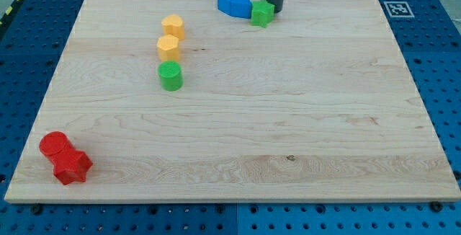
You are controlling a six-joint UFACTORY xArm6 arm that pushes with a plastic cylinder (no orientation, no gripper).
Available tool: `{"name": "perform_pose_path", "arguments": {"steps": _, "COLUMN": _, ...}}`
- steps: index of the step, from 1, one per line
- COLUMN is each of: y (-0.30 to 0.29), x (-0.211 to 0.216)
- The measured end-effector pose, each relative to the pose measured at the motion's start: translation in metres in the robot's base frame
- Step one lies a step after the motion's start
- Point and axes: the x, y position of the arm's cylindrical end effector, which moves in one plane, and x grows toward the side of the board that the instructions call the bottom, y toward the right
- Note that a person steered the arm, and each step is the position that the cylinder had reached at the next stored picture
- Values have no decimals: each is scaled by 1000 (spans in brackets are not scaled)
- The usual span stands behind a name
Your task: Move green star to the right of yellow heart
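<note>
A green block with a smooth, round outline [171, 76] sits at the view's left of centre. Two yellow blocks stand just above it, one [168, 47] close to it and one [173, 26] further up. I cannot tell which of them is the heart. My tip [274, 9] is at the view's top, far to the right of these blocks. It touches the upper right side of the green star [262, 13].
Two blue blocks [234, 2] lie together at the view's top, touching the green star's left side. Two red blocks [54, 145] [73, 166] sit near the board's bottom left corner. The board's top edge is close behind my tip.
</note>
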Motion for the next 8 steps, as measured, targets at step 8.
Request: {"name": "perform_pose_path", "arguments": {"steps": 8, "y": -13, "x": 123}}
